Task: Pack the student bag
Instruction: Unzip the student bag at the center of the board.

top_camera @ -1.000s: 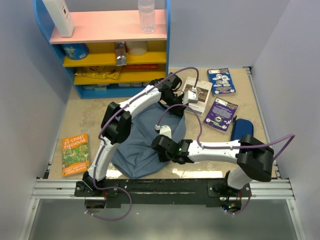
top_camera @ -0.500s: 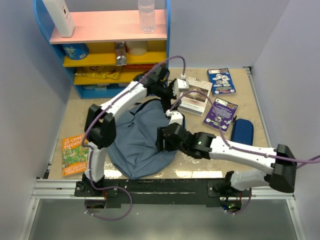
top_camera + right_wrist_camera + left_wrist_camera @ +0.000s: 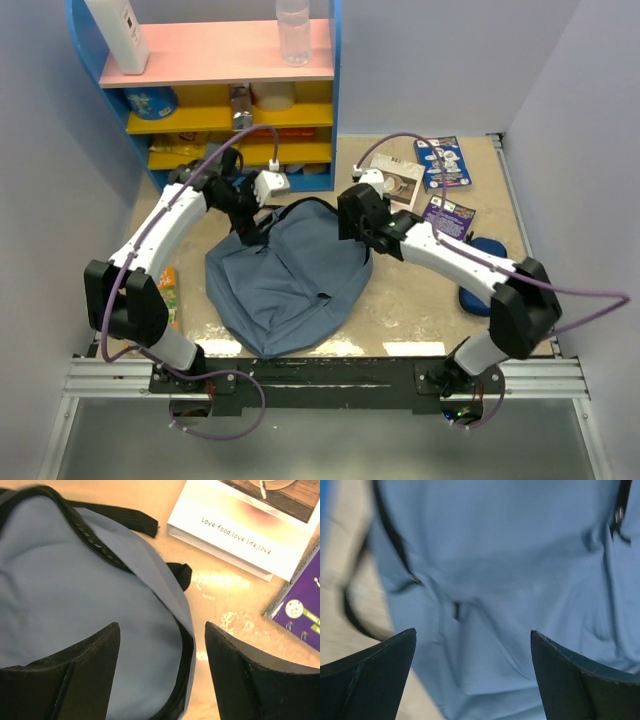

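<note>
A: Where's the student bag (image 3: 285, 285)?
B: Flat on the bench (image 3: 410, 315), centre, between the left arm (image 3: 160, 235) and the right arm (image 3: 450, 260). Rounded end is toward the near edge, and the end with the black zipper (image 3: 95, 545) is toward the shelf unit (image 3: 230, 100).
A: Left gripper (image 3: 472, 632)?
B: Spread wide, nothing between the fingers. Its wrist view is mostly blue fabric, a bit blurred. From the top it's over the bag's far-left corner, close to the shelf unit.
A: Touching the bag?
B: Can't tell from either view.
A: Right gripper (image 3: 162, 627)?
B: Fingers apart too, nothing gripped. It hangs over the bag's far-right edge, and the zipper line runs under the gap. A black strap (image 3: 125, 516) sticks out onto the bench.
A: Other items?
B: White book (image 3: 235, 535) just beyond that edge, its cover reading "Love food, love life, love". Purple book (image 3: 300, 610) beside it on the right. A dark-blue-covered book (image 3: 441, 162) lies farther back near the right wall. Orange book (image 3: 168, 295) on the left, mostly behind the left arm.
A: Blue thing on the right?
B: Probably a dark-blue case (image 3: 484, 244). The right arm covers most of it, so I'm not sure.
A: Shelf?
B: Clear bottle (image 3: 293, 30) standing on the pink top board.
</note>
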`<action>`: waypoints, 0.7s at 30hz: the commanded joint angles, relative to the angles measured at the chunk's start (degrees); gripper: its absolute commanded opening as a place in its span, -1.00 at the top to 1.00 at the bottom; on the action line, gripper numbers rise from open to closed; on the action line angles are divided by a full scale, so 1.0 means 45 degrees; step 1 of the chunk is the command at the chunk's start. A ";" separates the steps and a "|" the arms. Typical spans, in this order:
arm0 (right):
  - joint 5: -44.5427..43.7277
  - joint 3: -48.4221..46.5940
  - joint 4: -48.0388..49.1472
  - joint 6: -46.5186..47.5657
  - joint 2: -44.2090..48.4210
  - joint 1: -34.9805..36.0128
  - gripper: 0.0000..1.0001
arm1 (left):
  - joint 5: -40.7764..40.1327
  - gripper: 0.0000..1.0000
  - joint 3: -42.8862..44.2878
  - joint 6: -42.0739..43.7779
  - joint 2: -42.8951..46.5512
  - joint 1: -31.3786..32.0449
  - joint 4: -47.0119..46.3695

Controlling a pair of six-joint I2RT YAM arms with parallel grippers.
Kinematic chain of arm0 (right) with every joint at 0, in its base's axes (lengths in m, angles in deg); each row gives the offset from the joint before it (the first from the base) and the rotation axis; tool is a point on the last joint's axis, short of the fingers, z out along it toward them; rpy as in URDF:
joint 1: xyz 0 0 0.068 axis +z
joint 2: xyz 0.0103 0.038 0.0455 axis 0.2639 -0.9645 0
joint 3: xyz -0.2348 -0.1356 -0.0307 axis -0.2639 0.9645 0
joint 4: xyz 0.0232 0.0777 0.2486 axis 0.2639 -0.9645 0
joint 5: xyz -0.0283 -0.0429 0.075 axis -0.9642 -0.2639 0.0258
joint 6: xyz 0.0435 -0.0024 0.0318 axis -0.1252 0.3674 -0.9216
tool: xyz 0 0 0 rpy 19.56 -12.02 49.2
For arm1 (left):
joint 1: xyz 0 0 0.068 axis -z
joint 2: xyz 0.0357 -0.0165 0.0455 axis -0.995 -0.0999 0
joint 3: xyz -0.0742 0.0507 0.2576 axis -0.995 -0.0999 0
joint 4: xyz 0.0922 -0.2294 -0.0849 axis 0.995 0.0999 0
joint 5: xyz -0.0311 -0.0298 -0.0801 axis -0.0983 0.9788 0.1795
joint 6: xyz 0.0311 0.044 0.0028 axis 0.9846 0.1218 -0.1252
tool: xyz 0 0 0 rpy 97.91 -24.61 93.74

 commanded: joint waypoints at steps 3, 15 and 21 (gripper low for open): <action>-0.0454 -0.0838 0.0828 0.1438 -0.1749 -0.0469 -0.19 | 0.0056 -1.00 -0.1537 0.1539 0.0265 -0.0078 0.2026; -0.0046 0.2188 0.1180 -0.0142 0.0163 -0.0958 1.00 | -0.3239 -1.00 -0.3842 0.0039 -0.1197 0.2637 -0.0193; 0.1048 0.4101 0.1453 -0.1333 0.1353 -0.0977 1.00 | -0.5582 -1.00 -0.4388 -0.1037 -0.1845 0.2657 -0.2612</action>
